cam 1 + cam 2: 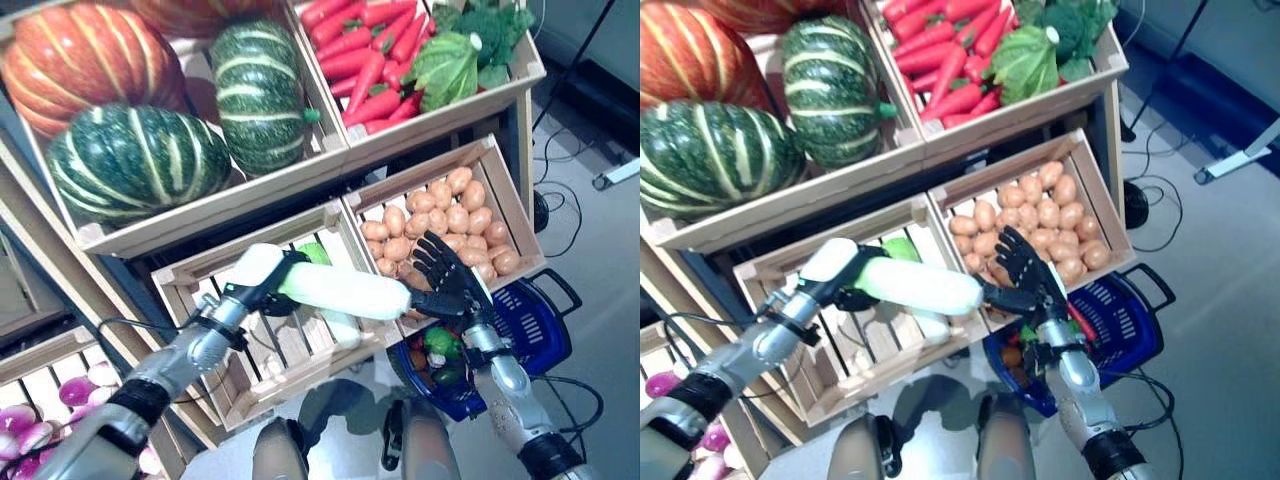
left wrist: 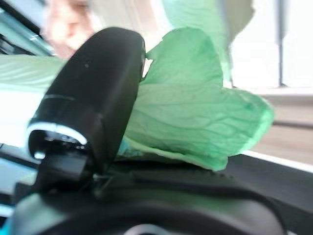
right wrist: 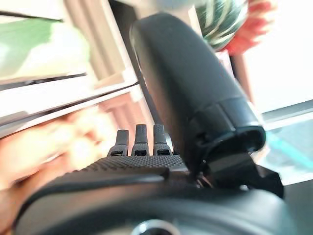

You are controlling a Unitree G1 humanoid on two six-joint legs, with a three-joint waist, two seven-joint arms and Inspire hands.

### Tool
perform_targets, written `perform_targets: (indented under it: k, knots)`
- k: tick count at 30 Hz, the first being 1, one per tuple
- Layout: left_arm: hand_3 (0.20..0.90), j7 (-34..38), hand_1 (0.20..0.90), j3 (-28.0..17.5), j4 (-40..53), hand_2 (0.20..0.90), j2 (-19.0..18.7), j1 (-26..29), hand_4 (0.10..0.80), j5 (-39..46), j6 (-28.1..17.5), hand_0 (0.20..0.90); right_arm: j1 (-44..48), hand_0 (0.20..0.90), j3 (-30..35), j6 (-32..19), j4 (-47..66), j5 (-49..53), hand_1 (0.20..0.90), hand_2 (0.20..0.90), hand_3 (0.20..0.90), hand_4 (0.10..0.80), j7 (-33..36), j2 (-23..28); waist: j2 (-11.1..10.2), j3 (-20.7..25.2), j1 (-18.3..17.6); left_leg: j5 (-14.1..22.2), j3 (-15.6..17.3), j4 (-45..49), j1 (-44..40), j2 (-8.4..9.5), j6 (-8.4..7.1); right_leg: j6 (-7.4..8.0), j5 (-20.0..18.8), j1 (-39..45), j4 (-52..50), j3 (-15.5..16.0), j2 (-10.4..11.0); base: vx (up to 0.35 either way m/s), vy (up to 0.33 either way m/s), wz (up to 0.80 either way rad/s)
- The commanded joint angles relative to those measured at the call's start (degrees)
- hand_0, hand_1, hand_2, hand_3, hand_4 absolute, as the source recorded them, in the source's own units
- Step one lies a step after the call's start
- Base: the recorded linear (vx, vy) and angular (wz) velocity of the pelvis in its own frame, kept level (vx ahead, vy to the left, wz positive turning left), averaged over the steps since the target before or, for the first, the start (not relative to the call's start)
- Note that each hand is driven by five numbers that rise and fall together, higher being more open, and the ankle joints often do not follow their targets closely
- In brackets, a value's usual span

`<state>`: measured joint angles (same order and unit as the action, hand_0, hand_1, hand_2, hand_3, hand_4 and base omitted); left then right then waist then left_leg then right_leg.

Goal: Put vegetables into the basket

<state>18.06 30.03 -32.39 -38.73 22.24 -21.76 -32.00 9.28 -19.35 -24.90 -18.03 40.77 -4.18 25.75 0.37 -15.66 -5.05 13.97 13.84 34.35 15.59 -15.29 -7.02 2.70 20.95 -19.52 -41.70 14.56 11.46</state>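
White radish (image 1: 345, 288) clutched in left hand (image 1: 262, 285) | right hand (image 1: 447, 280) splayed wide, touching its tip

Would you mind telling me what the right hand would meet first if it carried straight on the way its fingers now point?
Probably the crate of potatoes: the open right hand points up towards it, beside the tip of the white radish that the left hand holds. Depth is unclear.

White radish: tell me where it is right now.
In the left eye view the white radish hangs mid-air in front of the slatted crate, its leafy end gripped by the left hand, its other end meeting the open right hand above the blue basket.
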Motion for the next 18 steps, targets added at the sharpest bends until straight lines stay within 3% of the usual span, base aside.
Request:
perform_targets:
  k: [1, 5, 9, 18]
  knots:
    - [0.300, -0.5, 0.300, -3.3, 4.9, 0.300, 1.6, 0.3, 0.400, 10.6, -4.9, 0.300, 2.0, 0.900, 1.1, -7.3, 0.8, 0.0, 0.900, 0.900, 0.900, 0.800, -5.0, -3.6, -0.6, 8.8, 0.9, -6.7, 1.2, -10.3, -5.0, 0.93, 2.96, 3.53, -11.7, 6.2, 14.0, -1.2, 2.7, 0.124, -0.053, -0.08]
    - [0.300, -3.4, 0.300, -3.5, 5.9, 0.300, 5.3, -1.1, 0.400, 13.1, -4.5, 0.300, 2.5, 0.900, 0.6, -5.6, 0.8, 2.7, 0.900, 0.900, 0.900, 0.800, -6.9, -4.9, -0.7, 10.4, 1.0, -9.2, 2.5, -17.0, -10.2, 1.86, 2.49, 3.48, -13.8, 12.1, 22.5, -1.1, 0.0, 0.148, -0.041, -0.14]
    - [0.300, -6.4, 0.300, -3.6, 7.4, 0.300, 9.2, -2.5, 0.400, 18.8, -2.7, 0.300, 3.0, 0.900, 1.0, -1.6, 0.6, 9.2, 0.900, 0.900, 0.900, 0.800, -11.3, -7.1, -1.2, 12.5, 1.0, -12.2, 2.7, -26.2, -16.1, 4.06, 2.12, 4.15, -17.1, 18.7, 33.0, -1.8, -3.3, 0.188, -0.033, -0.13]
    - [0.300, -14.5, 0.300, -7.0, 8.3, 0.300, 16.2, -4.0, 0.400, 35.1, 0.1, 0.300, 2.6, 0.900, 3.0, 2.2, -1.1, 8.6, 0.900, 0.900, 0.900, 0.800, -10.8, -9.7, -1.3, 15.4, 0.8, -15.1, 3.4, -35.8, -21.0, 6.77, 2.35, 4.81, -21.7, 23.3, 42.1, -2.4, -4.8, 0.089, 0.001, -0.04]
